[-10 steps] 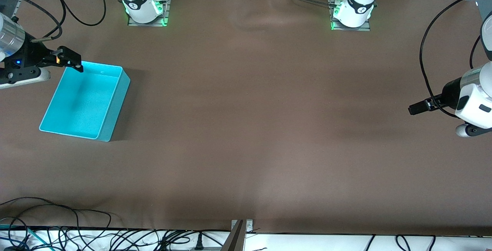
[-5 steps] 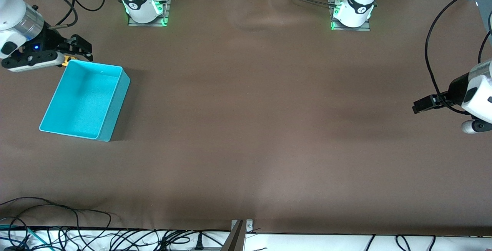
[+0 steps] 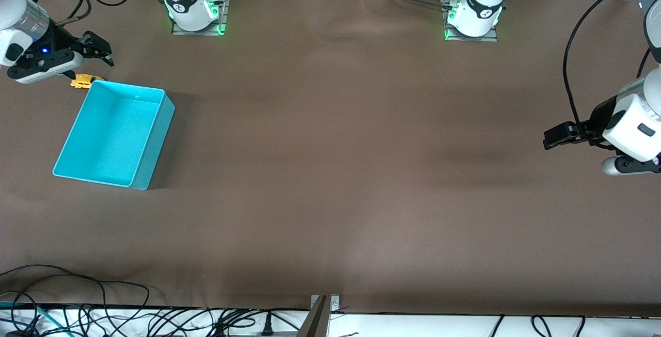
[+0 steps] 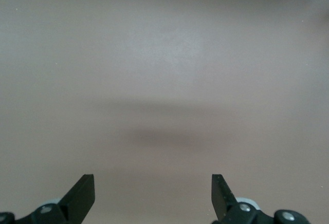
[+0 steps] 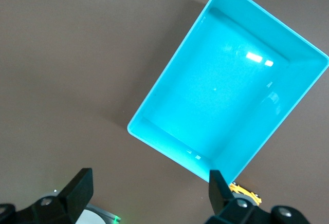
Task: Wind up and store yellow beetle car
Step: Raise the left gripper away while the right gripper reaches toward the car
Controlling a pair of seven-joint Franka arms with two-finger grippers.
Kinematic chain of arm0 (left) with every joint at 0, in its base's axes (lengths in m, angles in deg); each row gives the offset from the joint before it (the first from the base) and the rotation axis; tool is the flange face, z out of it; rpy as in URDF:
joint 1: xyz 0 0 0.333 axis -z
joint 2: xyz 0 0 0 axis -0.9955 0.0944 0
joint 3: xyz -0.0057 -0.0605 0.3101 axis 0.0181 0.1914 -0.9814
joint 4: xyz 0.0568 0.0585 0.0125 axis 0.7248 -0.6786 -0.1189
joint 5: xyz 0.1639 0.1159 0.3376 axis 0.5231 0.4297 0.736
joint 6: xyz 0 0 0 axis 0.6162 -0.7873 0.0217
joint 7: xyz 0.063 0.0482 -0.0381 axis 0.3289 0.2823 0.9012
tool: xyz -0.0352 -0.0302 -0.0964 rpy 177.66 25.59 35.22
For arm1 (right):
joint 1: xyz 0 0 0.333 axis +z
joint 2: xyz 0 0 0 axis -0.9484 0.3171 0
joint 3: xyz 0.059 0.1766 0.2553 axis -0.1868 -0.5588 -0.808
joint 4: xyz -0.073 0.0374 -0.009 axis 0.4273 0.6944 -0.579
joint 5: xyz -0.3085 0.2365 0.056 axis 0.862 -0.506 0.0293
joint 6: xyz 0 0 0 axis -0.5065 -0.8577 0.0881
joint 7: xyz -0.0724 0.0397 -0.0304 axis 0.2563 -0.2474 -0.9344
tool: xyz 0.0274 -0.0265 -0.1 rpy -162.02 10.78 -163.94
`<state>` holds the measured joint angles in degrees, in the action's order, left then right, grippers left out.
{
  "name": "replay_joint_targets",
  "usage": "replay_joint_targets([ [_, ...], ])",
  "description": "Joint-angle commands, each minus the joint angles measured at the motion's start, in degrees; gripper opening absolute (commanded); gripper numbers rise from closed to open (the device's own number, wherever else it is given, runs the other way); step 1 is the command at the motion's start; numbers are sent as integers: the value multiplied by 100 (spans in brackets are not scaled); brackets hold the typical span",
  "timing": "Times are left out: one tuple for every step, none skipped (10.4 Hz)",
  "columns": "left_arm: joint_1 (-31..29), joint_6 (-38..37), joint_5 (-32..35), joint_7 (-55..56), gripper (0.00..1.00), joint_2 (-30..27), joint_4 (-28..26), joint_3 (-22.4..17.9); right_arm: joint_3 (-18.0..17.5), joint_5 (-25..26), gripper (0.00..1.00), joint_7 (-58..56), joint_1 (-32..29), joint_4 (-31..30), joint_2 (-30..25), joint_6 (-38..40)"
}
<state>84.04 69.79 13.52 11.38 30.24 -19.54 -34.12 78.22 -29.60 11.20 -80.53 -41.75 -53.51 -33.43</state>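
Yellow beetle car (image 3: 85, 80): on the table, just outside the empty cyan bin (image 3: 150, 140), touching its rim or nearly.
Right gripper (image 3: 98, 50): fingers spread, holding nothing, above the car; I'd descend squarely, clear of the rim.
Left gripper (image 3: 555, 137): spread, waiting over bare table.

White arms (image 3: 632, 125), black fingers (image 3: 555, 138), green-lit bases (image 3: 196, 17), looping black cables (image 3: 573, 63)
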Motion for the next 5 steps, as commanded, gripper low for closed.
replay_joint_targets([
  [19,-85,36,-198,100,18,128,-33,-29,198,100,-226,-118,-140,-61,-54],
  [20,-85,28,-198,100,18,128,-24,58,207,100,-374,-118,-140,96,-105],
  [46,-85,28,-181,100,10,137,28,59,216,100,-410,-118,-140,272,-341],
  [176,-77,28,-172,100,10,154,55,59,329,100,-454,-118,-219,343,-622],
  [326,-76,45,-198,100,44,285,20,68,339,100,-733,-118,-341,353,-781],
])
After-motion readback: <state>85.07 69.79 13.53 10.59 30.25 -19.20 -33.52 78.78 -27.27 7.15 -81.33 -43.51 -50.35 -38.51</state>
